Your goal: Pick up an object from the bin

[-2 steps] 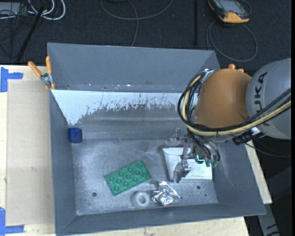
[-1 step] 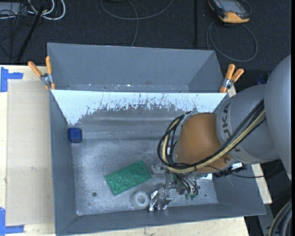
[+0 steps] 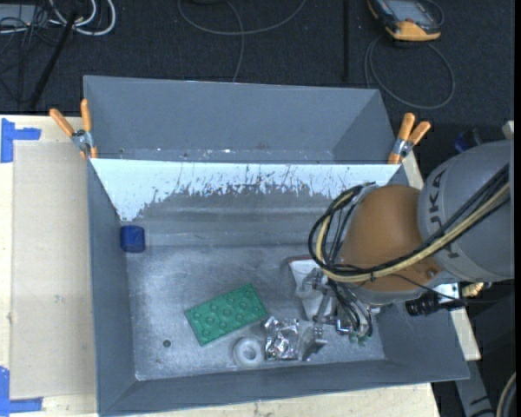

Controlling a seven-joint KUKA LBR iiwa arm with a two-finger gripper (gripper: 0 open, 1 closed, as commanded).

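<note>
I see a matt, scuffed grey metal bin (image 3: pixel 200 268), a studded green plastic plate (image 3: pixel 227 314) and crinkled shiny foil (image 3: pixel 282 339).

Grey bin (image 3: pixel 243 120): claw (image 3: pixel 319 328) at 4 o'clock, beside crumpled silver foil (image 3: pixel 282 339); white ring (image 3: pixel 247 351) at 6; green studded plate (image 3: pixel 227 313) near centre; blue block (image 3: pixel 133 238) at 9.

End effector (image 3: pixel 318 328) partly hidden under orange cover (image 3: pixel 378 224), silvery crumple (image 3: pixel 280 339) perhaps foil
</note>
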